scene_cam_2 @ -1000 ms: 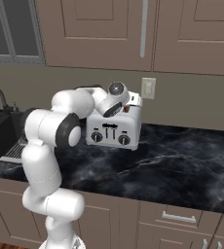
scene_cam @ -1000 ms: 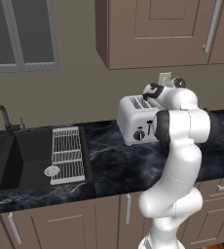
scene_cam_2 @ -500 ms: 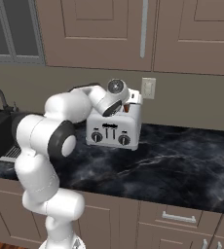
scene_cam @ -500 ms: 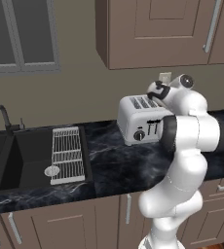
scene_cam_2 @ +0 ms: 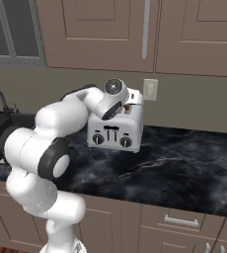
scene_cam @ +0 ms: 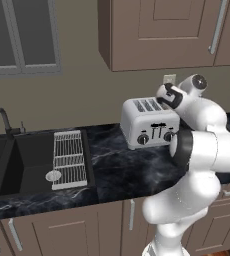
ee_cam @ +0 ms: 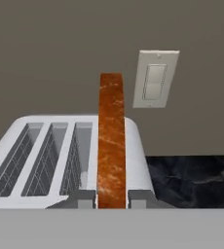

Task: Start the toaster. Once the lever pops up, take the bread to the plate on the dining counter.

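Here the bread (ee_cam: 111, 141) stands upright at the centre of the hand view, thin edge toward the camera, long axis running bottom to top. The gripper (ee_cam: 111, 198) is clenched on its lower end, one fingertip (ee_cam: 83, 197) on each side. The slice rises above the rightmost slot of the toaster (ee_cam: 46, 155); the three slots left of it hold nothing. In the left base view the toaster (scene_cam: 148, 122) sits on the black marble tabletop (scene_cam: 117, 170) right of centre, knobs facing front. A wall switch plate (ee_cam: 156, 79) sits at upper right. No readable writing.
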Motion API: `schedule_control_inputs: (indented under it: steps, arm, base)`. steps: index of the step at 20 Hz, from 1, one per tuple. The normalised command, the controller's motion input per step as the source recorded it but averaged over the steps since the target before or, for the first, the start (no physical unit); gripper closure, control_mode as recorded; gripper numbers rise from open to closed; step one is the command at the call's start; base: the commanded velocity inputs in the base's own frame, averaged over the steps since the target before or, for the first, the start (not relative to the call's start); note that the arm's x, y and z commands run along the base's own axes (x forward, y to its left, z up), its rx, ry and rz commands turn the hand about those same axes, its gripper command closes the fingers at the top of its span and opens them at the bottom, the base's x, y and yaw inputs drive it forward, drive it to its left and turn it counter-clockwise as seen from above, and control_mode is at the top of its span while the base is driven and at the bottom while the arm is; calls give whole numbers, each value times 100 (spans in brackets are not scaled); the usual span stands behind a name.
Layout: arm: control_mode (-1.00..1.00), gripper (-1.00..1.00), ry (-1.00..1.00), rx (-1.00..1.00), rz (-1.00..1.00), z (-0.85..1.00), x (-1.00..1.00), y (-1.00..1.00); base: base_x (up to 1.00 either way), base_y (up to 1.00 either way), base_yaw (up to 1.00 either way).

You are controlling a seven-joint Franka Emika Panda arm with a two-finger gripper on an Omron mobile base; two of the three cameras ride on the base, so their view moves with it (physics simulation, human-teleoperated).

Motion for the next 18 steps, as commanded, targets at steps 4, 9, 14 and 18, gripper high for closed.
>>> schedule_control_inputs:
  steps: [4, 9, 14, 18]
  arm:
    - [-100, 100, -2, 0, 0, 35, -48, 4]
    - [-100, 100, -3, 0, 0, 16, -60, 0]
    - [-100, 100, 0, 0, 0, 13, -75, 0]
    - [-100, 100, 0, 0, 0, 37, -82, 0]
  base:
    - [0, 0, 0]
    - [0, 0, 0]
    - [0, 0, 0]
    - [0, 0, 0]
